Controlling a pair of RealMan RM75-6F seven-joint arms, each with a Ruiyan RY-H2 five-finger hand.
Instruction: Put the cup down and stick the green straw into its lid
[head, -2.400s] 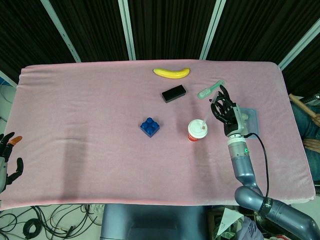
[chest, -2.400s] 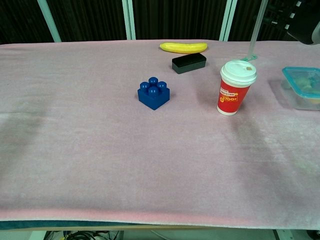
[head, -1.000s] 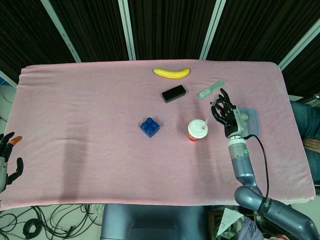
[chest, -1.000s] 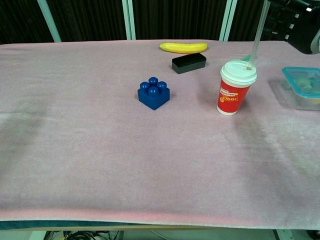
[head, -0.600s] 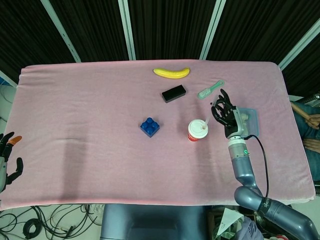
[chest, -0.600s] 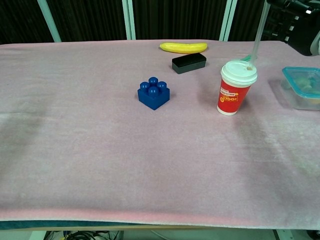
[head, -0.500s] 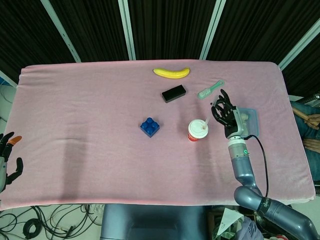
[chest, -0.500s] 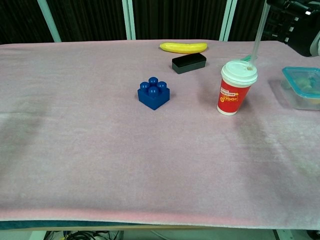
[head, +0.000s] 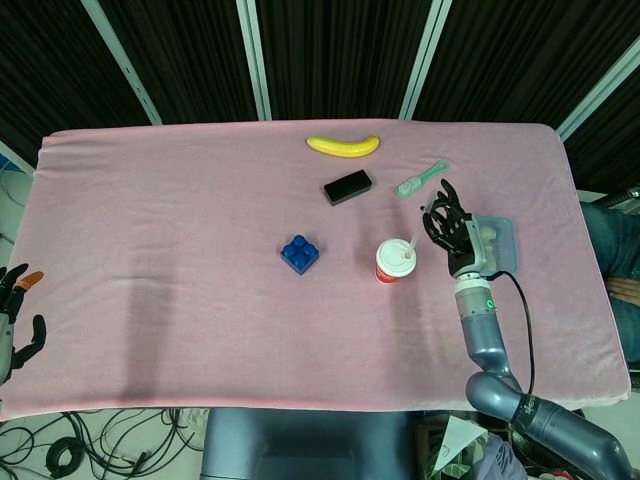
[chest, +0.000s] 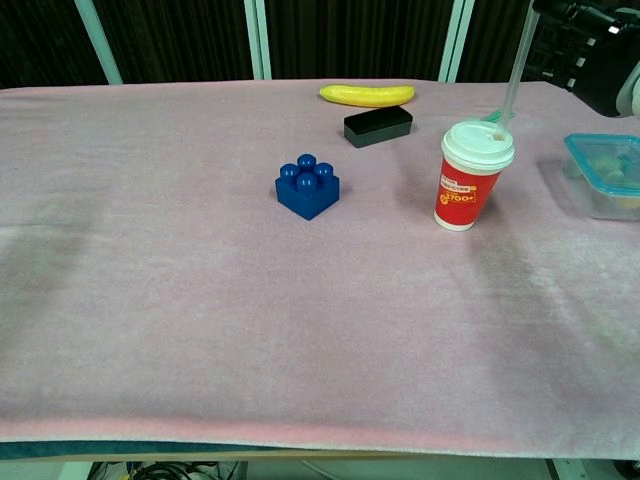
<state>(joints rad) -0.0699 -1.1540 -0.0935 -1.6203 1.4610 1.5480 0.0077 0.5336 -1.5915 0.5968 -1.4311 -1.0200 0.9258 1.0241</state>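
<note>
The red paper cup (head: 394, 264) (chest: 469, 178) stands upright on the pink cloth, white lid on. My right hand (head: 449, 229) (chest: 588, 38) hovers just right of it and pinches the upper end of the pale green straw (head: 413, 240) (chest: 513, 72). The straw slants down and left, and its lower tip meets the lid at its right side. Whether the tip is inside the hole is not visible. My left hand (head: 14, 318) hangs off the table's left edge, fingers apart, holding nothing.
A blue toy brick (head: 299, 252) (chest: 308, 186) lies left of the cup. Behind the cup are a black box (head: 347, 187) (chest: 378, 125), a banana (head: 343, 145) (chest: 366, 94) and a green brush (head: 418, 181). A clear blue-rimmed container (chest: 605, 174) sits under my right hand.
The straw came down from above and behind the cup until its tip reached the lid. Over the last second my right hand and the straw barely moved.
</note>
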